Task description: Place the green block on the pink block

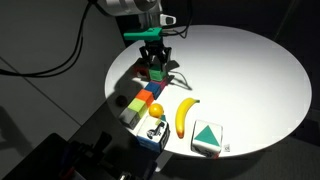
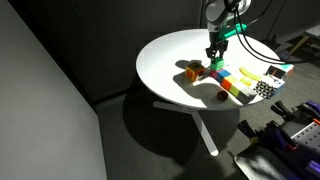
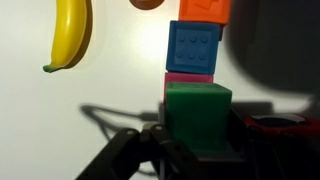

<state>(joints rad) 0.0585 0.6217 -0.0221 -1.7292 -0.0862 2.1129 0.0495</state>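
The green block (image 3: 198,105) sits between the fingers of my gripper (image 3: 198,125), which is opening. The pink block (image 3: 184,78) lies directly under it, and only a thin pink strip shows at the green block's far edge. I cannot tell whether the two touch. In both exterior views the gripper (image 1: 153,58) (image 2: 215,52) points straight down over the far end of a row of cubes, with the green block (image 1: 157,70) at its tips.
A blue cube (image 3: 192,47) and an orange cube (image 3: 205,8) continue the row beyond the pink block. A banana (image 3: 70,35) (image 1: 185,115) lies beside them. A red cube (image 1: 143,72) is next to the gripper. A white box with a green triangle (image 1: 207,138) stands near the table edge.
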